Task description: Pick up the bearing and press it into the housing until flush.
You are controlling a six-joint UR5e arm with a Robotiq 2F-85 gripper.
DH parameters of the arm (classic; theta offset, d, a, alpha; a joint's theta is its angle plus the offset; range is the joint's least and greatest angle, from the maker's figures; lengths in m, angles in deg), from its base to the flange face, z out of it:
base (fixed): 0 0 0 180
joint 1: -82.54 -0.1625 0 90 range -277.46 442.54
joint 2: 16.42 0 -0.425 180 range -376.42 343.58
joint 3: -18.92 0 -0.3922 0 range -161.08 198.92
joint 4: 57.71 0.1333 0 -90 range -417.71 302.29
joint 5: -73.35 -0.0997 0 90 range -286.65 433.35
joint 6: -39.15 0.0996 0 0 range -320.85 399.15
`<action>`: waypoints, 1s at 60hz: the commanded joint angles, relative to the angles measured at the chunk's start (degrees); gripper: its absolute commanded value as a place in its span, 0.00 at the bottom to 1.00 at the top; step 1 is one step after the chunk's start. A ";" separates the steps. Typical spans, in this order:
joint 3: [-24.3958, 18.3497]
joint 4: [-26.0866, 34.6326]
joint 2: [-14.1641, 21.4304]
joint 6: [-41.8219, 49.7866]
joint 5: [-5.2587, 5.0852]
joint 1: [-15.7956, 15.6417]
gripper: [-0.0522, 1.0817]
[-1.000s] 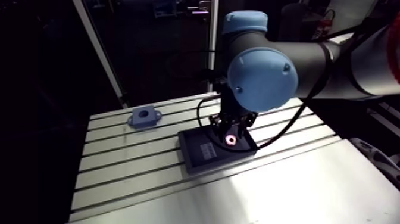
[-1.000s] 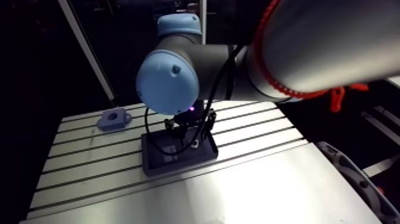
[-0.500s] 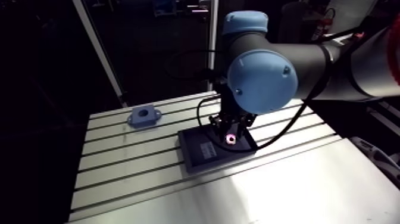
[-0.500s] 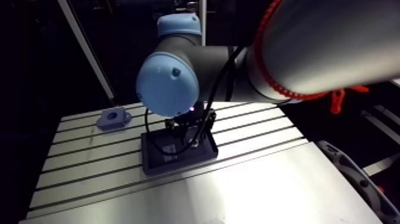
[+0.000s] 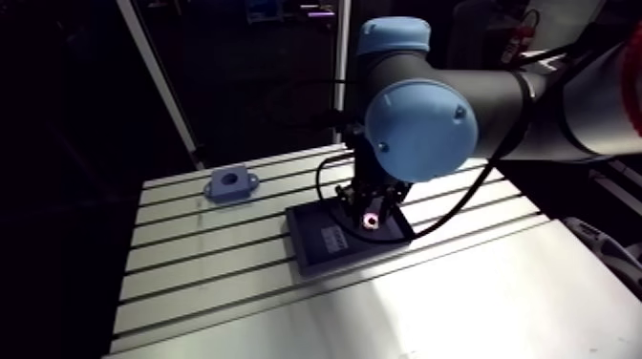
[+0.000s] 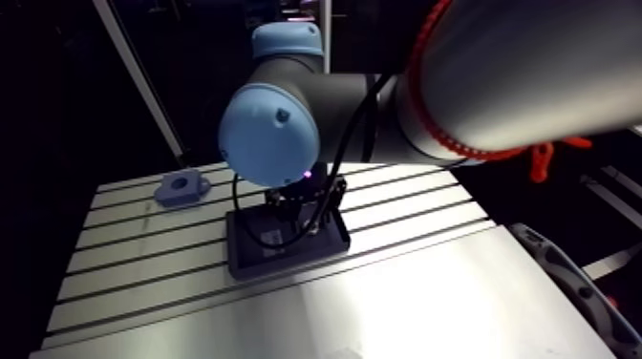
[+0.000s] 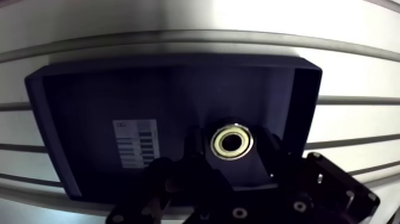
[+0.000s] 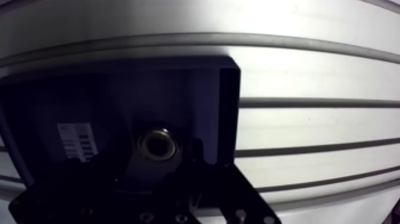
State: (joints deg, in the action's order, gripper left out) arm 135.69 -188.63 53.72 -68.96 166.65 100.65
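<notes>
Bearing [image 7: 232, 142]: small metal ring w/ pale rim and dark bore, lying flat on the floor of the dark tray [image 7: 302, 101], nr one of its side walls.

Label [image 7: 136, 143]: white sticker on the tray floor, just beside the bearing, w/ rows of print. Too small to read, so no brand legible.

Tray holds the bearing + sticker.

Gripper [image 7: 233, 159] is down inside the tray, right at the bearing. It's dark on dark, so can't tell if it's clamped on the ring or slack.

Tray sits flat on the slotted table [image 5: 210, 277].

Housing [image 5: 230, 184]: blue-grey block w/ round bore on top and side ears. It's on the table, well apart from the tray, beyond the tray's far corner.

In the arm view the arm hides part of the tray, and the bearing can't be made out there.
</notes>
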 commanded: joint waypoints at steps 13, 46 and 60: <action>-0.09 0.00 -0.23 0.12 0.00 0.00 0.46; -0.02 0.01 0.12 -0.21 0.17 -0.07 0.52; -0.01 0.08 0.12 -0.29 0.25 -0.09 0.53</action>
State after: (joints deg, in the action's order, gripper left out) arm 135.66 -188.57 53.80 -69.18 166.78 100.58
